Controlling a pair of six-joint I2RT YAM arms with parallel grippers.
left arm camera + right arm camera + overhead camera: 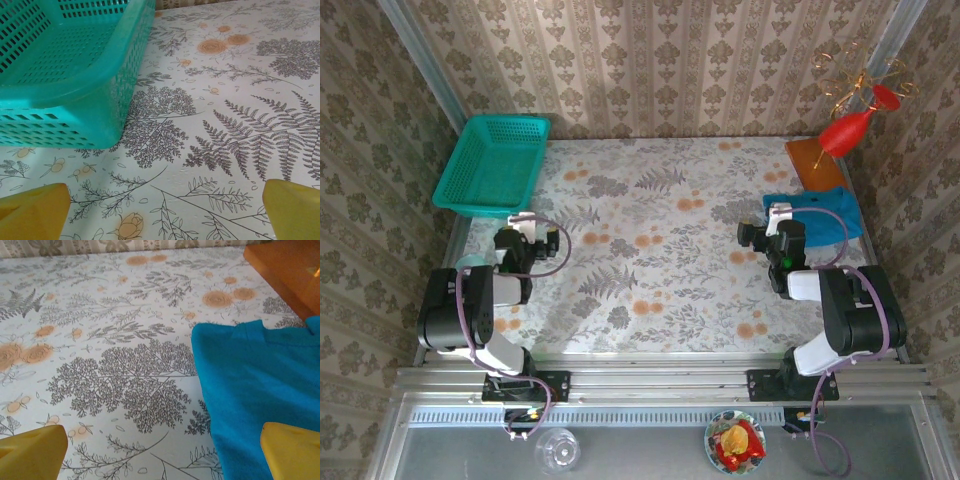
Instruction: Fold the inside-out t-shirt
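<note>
Floral surface (650, 280): the t-shirt (820, 208) lies at its far right edge, partly beneath the right hand (779, 212), which gapes wide and empty, as does the left hand (523, 217) by the basket (492, 165). Best, probably: pinch one hem low, drag it centreward, spread flat.

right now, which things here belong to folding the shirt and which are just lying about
For the job: t-shirt
Lying about: teal basket, brown board, red vase, glass, plate
</note>
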